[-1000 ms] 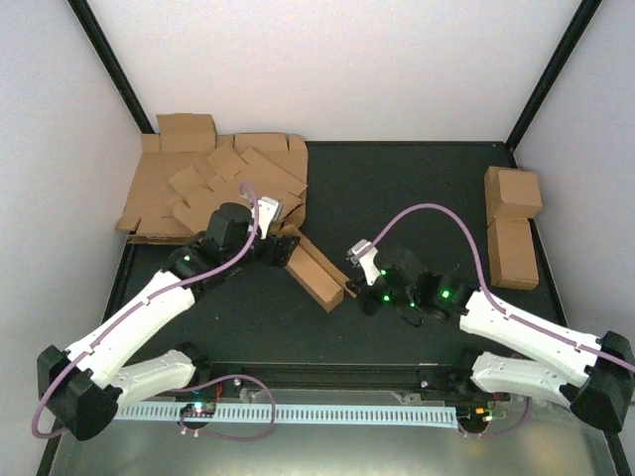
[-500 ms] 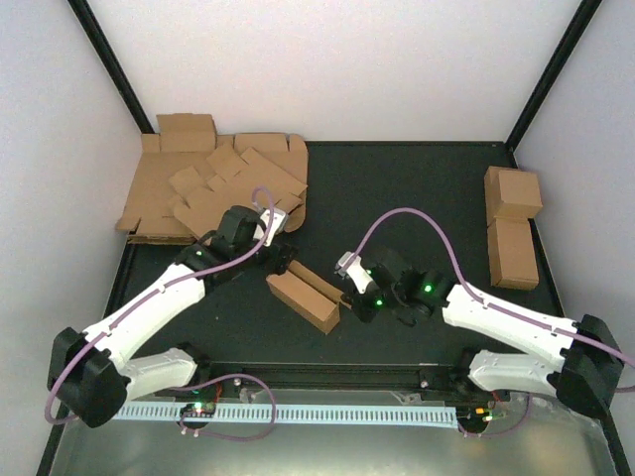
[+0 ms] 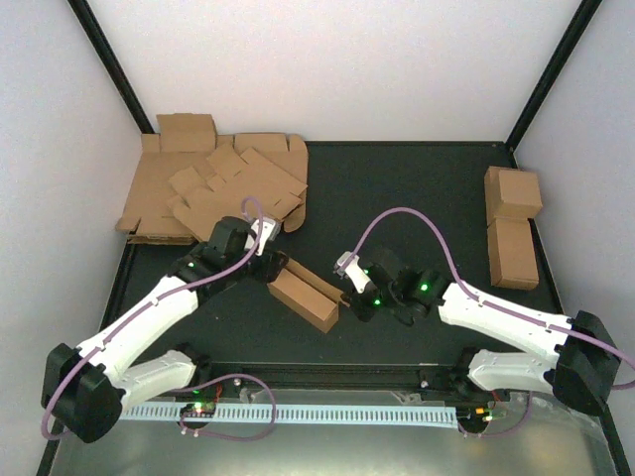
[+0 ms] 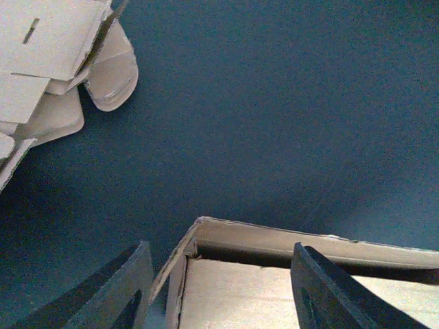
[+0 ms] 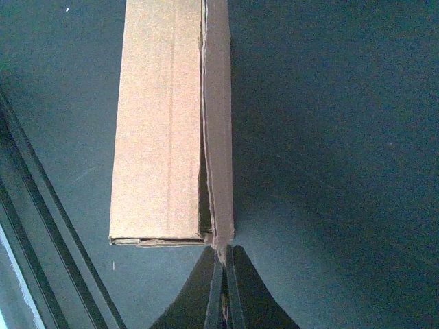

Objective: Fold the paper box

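Note:
The paper box [image 3: 308,292] is a long, low brown cardboard carton lying diagonally on the dark table between the arms. My left gripper [image 3: 276,270] is open at the box's upper left end. In the left wrist view its fingers [image 4: 123,288] straddle the box's open corner [image 4: 288,274] without gripping it. My right gripper [image 3: 347,296] is at the box's right end, shut on the edge of the box's side wall. In the right wrist view the closed jaws [image 5: 223,264] pinch the end of that thin wall [image 5: 218,137], beside the box's flat top panel [image 5: 161,123].
A stack of flat brown blanks [image 3: 213,188] lies at the back left; its flaps show in the left wrist view [image 4: 62,62]. Two finished brown cartons [image 3: 514,223] stand at the right edge. A metal rail [image 3: 327,375] runs along the near table edge.
The box has slid toward the near left. My left gripper moved down and left with it. My right gripper followed leftward, staying at the box's right end.

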